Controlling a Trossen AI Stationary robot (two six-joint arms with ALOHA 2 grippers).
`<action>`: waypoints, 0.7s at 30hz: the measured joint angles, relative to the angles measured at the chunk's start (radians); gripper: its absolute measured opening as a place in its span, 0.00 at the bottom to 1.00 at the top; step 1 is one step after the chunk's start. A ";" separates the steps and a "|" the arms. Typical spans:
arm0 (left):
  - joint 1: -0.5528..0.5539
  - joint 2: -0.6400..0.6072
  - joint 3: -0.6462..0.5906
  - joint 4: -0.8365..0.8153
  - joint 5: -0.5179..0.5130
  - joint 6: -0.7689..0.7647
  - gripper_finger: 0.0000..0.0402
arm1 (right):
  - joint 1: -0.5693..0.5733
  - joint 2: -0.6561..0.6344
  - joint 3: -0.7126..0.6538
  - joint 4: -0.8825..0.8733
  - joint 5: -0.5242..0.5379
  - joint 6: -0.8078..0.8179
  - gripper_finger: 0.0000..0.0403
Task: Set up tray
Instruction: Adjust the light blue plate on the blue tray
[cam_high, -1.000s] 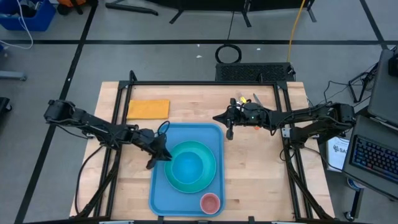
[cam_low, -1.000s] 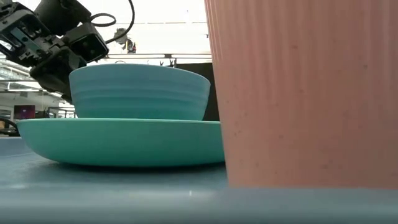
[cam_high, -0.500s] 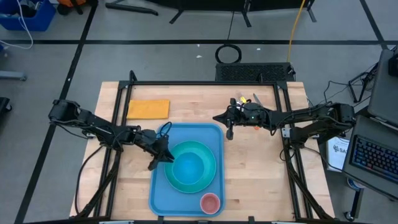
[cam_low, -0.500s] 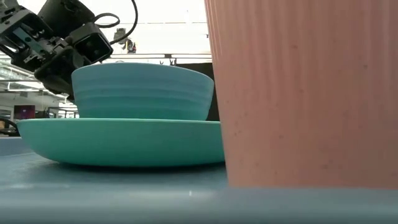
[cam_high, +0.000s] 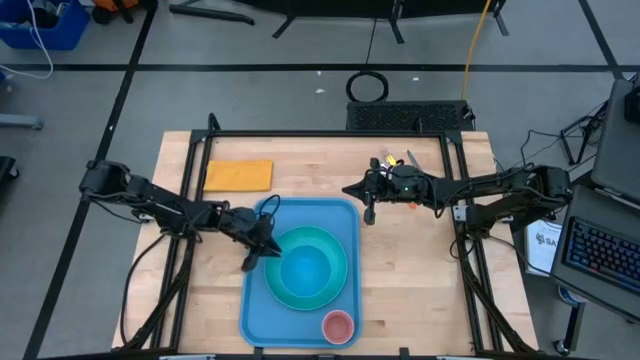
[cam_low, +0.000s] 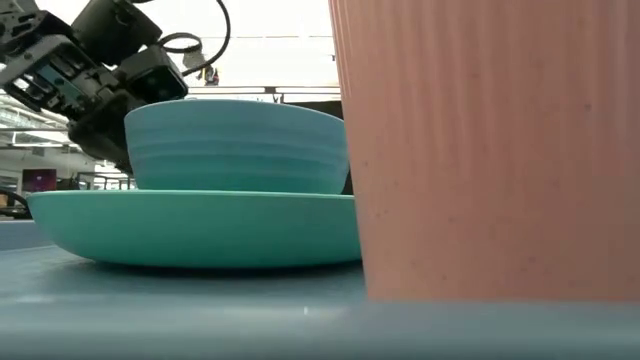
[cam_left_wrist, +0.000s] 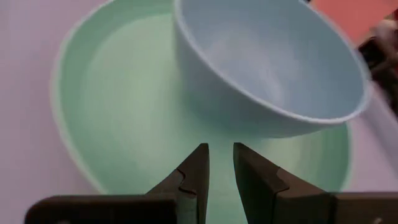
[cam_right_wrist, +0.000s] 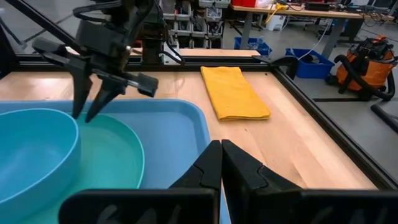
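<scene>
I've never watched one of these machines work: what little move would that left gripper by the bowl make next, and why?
Probably it lifts up and away from the plate. The left gripper sits at the plate's edge beside the bowl, fingers slightly apart with nothing between them. Bowl, plate and pink cup already rest on the tray, while the napkin lies outside it.

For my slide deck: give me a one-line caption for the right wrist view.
Left gripper poised over the plate beside the bowl on the tray; napkin on the table beyond.
</scene>
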 joint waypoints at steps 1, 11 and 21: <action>0.005 -0.004 0.000 -0.012 -0.012 0.006 0.19 | 0.000 0.000 0.000 0.000 0.000 0.000 0.00; 0.088 -0.034 0.000 -0.008 -0.161 0.115 0.19 | 0.000 0.000 0.000 0.000 0.000 0.018 0.00; 0.221 -0.033 0.000 -0.010 -0.058 0.168 0.19 | 0.000 0.000 0.000 0.004 0.000 0.018 0.00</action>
